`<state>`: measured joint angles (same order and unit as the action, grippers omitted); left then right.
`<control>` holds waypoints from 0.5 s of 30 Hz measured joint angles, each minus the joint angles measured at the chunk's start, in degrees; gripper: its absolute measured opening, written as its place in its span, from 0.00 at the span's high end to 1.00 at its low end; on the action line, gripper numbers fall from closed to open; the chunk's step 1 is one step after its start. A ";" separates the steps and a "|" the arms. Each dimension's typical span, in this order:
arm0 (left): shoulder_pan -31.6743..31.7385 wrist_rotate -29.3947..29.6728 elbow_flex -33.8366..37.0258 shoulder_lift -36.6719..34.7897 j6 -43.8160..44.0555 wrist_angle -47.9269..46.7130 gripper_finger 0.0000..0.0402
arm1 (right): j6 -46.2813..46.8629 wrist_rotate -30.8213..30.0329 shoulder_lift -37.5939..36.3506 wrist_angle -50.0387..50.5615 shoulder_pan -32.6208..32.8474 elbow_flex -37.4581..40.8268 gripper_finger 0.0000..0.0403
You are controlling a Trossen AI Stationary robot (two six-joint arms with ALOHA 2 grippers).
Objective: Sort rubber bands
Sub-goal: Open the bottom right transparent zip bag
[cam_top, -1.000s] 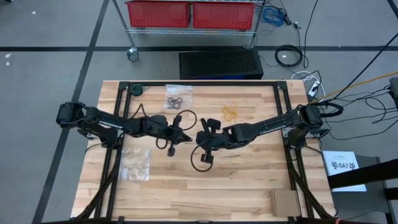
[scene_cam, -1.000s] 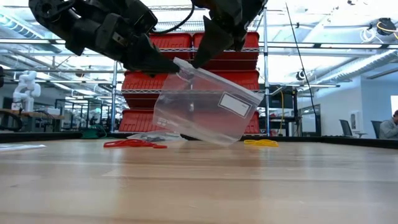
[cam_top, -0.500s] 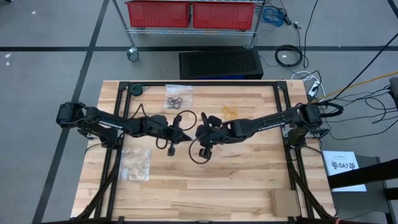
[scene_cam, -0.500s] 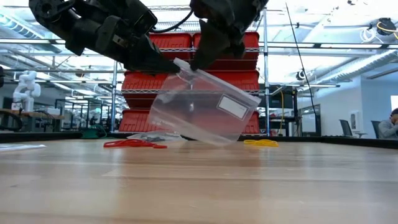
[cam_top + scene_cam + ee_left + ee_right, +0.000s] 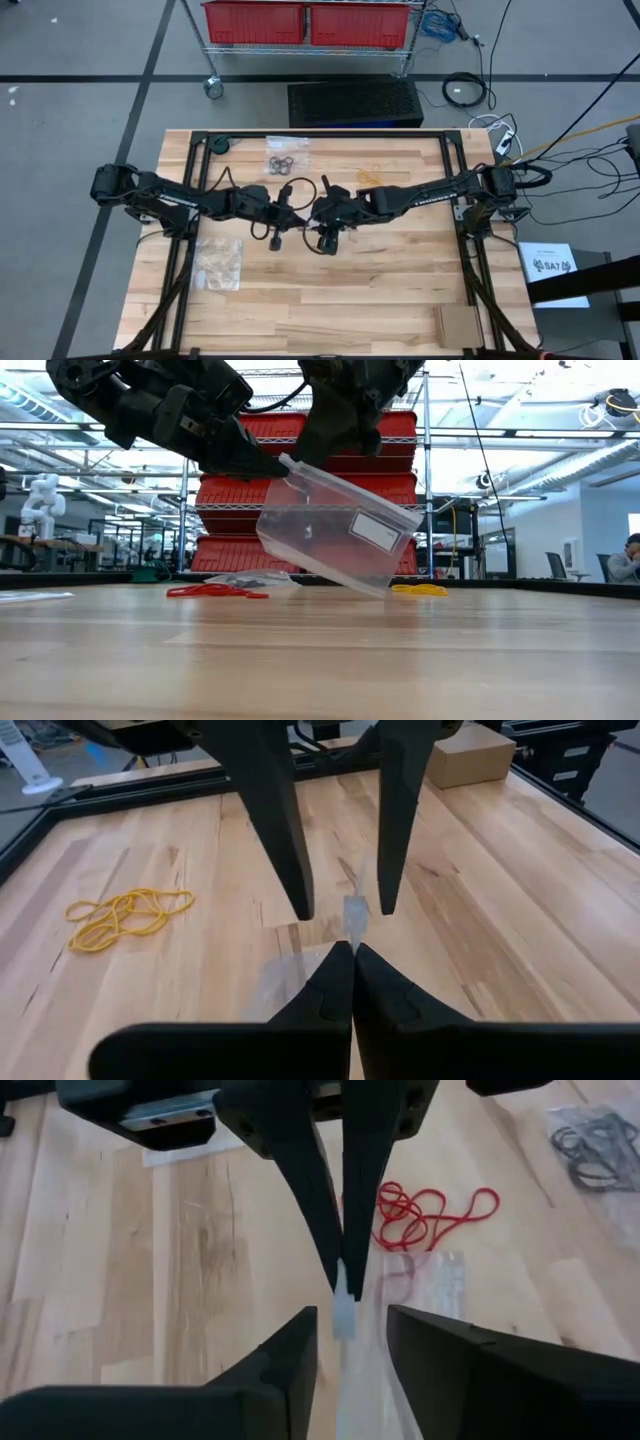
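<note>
**A:** What is different from one second ago?

**B:** The right gripper has let go. Before, its fingers were pinched on the upper edge of the clear bag; now they stand apart, one on each side of that edge, as the right wrist view shows. It has also come nearer to the left gripper, from its 3 o'clock side.

**A:** And the left one?

**B:** Its jaws stay pressed together on the corner of the bag, so the bag hangs tilted above the table from this one grip only.

**A:** Is anything inside the bag?

**B:** I see nothing inside. The red rubber bands lie on the wood under the arms. The yellow rubber bands are at about 1 o'clock from the table centre, and the black rubber bands at about 11 o'clock, on another flat bag. One more clear bag lies at 8 o'clock.

**A:** So what does it mean for the sorting?

**B:** I think the right gripper is changing its hold, to take the edge again and pull the mouth open. No band is sorted into this bag yet.
</note>
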<state>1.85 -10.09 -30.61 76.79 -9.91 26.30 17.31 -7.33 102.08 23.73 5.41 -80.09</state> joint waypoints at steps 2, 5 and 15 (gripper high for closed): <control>0.00 0.00 0.00 0.00 0.00 0.04 1.00 | -0.25 -0.04 0.08 -0.02 -0.12 0.00 0.76; 0.00 0.10 0.00 0.00 0.02 0.15 1.00 | -1.02 -1.77 0.81 -0.01 -0.09 0.00 0.82; 0.02 0.96 0.00 0.00 0.09 0.10 1.00 | -1.70 -3.41 1.43 1.03 0.40 0.00 0.99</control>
<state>1.87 -9.13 -30.61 76.79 -9.82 26.40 15.62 -10.75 103.51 24.76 5.81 -80.09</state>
